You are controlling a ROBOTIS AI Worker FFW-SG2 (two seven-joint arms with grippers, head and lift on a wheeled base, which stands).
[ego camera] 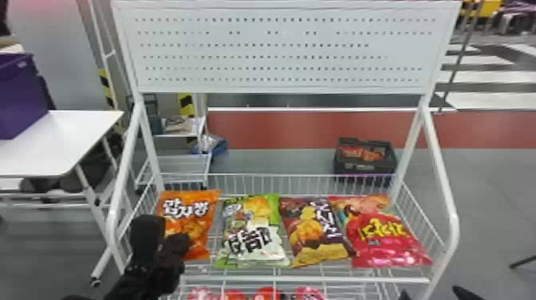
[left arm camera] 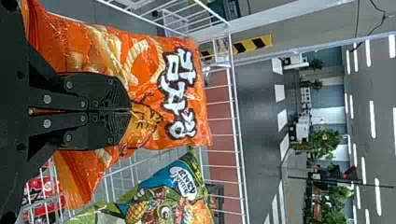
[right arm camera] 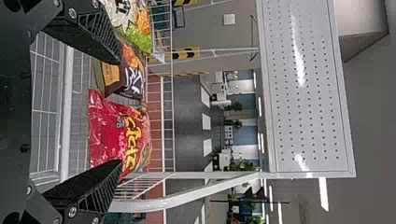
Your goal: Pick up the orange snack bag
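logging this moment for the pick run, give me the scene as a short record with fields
target: orange snack bag, leftmost in the row
holder: white wire basket
rest of row, left to right: green-and-white bag, brown-and-purple bag, red bag
left gripper: at the target's front, fingers together, apparently pinching it
right gripper: fingers apart, holding nothing
above basket: white perforated panel
floor behind: dark crate
status: target not yet lifted out
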